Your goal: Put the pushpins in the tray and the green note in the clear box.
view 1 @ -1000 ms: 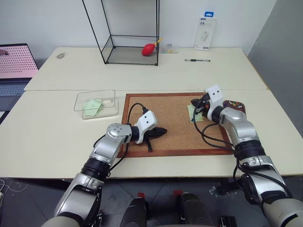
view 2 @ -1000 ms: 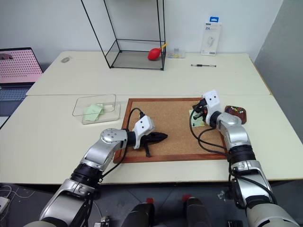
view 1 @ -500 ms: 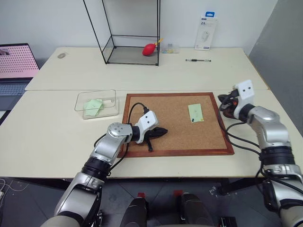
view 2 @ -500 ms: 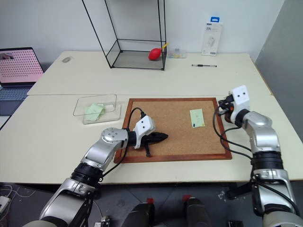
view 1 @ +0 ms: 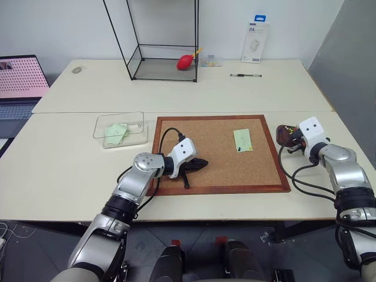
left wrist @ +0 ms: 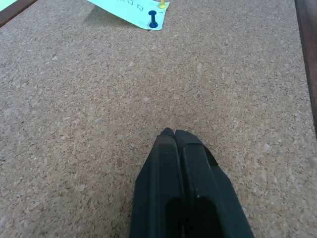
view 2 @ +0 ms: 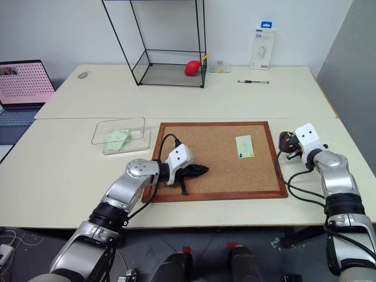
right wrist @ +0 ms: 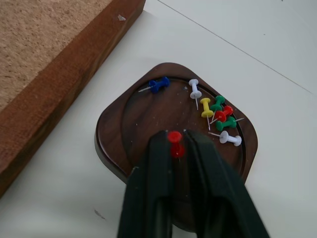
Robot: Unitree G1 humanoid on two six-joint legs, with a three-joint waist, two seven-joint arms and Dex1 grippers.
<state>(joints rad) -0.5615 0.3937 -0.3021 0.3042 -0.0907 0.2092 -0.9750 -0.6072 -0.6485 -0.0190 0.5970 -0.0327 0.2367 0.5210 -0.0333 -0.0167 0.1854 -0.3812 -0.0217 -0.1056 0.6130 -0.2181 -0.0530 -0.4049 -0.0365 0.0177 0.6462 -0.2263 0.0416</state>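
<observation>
red pushpin (right wrist: pixel 174 140) upright between tool fingers (right wrist: pixel 153 163).

A wood-framed corkboard (view 1: pixel 217 154) lies on the pale worktop (view 1: pixel 70 170); behind it stands a black wire-framed glass case (view 1: pixel 158 44) – a red bulb (view 1: pixel 184 61) inside; farther right a white package (view 1: pixel 255 43), a pen (view 1: pixel 245 75); a laptop (view 1: pixel 20 82) far left.

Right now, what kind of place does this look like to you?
Probably an office or lab workspace: pale desks pushed together, with a laptop at one side, a pen and a retail package near the wall, and a corkboard laid flat with a green note on it.
</observation>
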